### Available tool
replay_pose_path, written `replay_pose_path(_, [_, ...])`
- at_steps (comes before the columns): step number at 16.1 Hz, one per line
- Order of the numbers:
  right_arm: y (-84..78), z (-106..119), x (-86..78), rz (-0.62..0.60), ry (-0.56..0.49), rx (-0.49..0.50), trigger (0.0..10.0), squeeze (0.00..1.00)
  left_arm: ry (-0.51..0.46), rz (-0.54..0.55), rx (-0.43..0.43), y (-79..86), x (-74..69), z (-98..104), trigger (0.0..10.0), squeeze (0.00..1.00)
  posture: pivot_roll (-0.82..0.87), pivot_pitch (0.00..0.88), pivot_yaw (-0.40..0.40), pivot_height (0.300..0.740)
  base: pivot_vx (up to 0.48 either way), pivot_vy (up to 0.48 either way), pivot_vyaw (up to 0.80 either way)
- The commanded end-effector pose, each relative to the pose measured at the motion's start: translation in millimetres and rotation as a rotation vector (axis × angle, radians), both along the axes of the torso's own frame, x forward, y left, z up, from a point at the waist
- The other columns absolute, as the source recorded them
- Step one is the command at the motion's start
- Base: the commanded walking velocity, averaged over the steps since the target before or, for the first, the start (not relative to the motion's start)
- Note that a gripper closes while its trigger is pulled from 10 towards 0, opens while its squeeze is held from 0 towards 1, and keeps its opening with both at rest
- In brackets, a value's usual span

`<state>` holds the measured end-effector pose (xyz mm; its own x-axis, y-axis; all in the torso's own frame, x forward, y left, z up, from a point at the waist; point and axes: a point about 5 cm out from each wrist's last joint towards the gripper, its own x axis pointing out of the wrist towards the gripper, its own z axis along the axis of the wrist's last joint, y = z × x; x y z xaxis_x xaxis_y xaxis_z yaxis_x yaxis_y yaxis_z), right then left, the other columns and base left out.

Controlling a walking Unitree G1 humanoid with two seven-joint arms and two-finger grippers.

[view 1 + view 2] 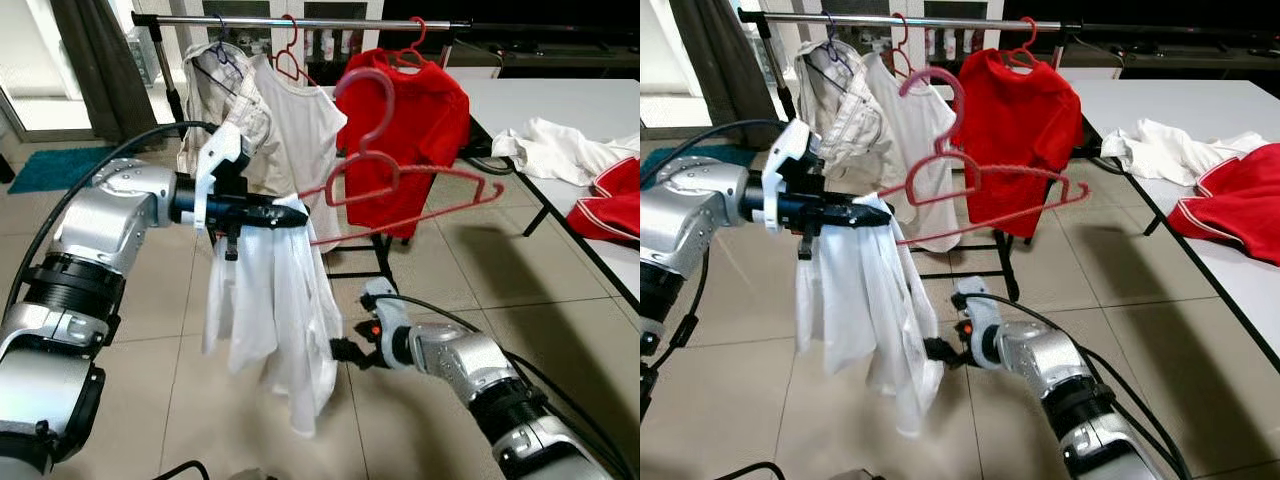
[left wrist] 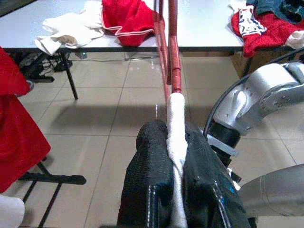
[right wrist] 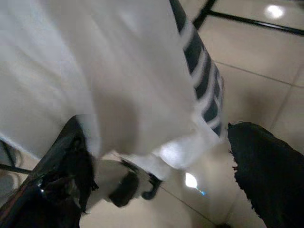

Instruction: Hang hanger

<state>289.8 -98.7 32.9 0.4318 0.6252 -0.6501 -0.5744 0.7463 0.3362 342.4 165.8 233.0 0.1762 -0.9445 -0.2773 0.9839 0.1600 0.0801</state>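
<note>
right end effector [image 1: 343, 351] low near, fingers spread by shirt [image 1: 270, 310] hem | left end effector [image 1: 290, 215] clamps shirt-covered end of hanger [image 1: 400, 185], held level left of centre | far: rail [image 1: 300, 20] with hung clothes | right: bench [image 1: 560, 110]

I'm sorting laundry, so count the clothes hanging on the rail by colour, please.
Beige shirt: 1
White shirt: 1
Red shirt: 1
Total: 3, not counting the white garment on the hanger in the left hand.
</note>
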Motion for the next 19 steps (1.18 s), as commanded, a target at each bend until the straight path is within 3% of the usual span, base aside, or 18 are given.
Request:
replay_pose_path(1, [-5.7, 0, 5.7, -0.037, -0.021, -0.009, 4.6, 0.0, -0.028, -0.008, -0.011, 1.0, -1.1, 9, 0.0, 0.0, -0.05, 0.023, 0.007, 0.74, 0.0, 0.0, 0.0])
replay_pose_path(2, [-7.1, -2, 6.4, -0.055, -0.021, -0.008, 1.2, 0.0, -0.025, -0.01, -0.01, 1.9, -1.7, 9, 0.0, 0.0, -0.04, 0.02, 0.009, 0.74, 0.0, 0.0, 0.0])
replay_pose_path(3, [-8.1, -3, 6.7, -0.07, -0.017, -0.002, 0.0, 0.0, -0.024, -0.009, -0.008, 2.9, -1.8, 8, 0.0, 0.0, -0.04, 0.022, 0.009, 0.74, 0.0, 0.0, 0.0])
replay_pose_path(14, [-28.9, -17, 1.3, -0.152, -0.012, 0.063, 0.0, 0.0, -0.037, 0.019, -0.001, 11.1, -3.3, 6, 0.0, 0.0, -0.04, 0.0, -0.001, 0.74, 0.0, 0.0, 0.0])
replay_pose_path(18, [-41.6, -13, 7.1, -0.241, -0.066, 0.076, 0.0, 0.0, -0.036, 0.028, 0.017, 16.3, -6.8, 2, 0.0, 0.0, -0.04, 0.0, 0.021, 0.74, 0.0, 0.0, 0.0])
replay_pose_path(19, [-48.5, -9, 10.8, -0.3, -0.108, 0.079, 0.0, 0.0, -0.049, 0.042, 0.057, 20.1, -9.5, -4, 0.0, 0.0, -0.04, 0.0, 0.03, 0.74, 0.0, 0.0, 0.0])
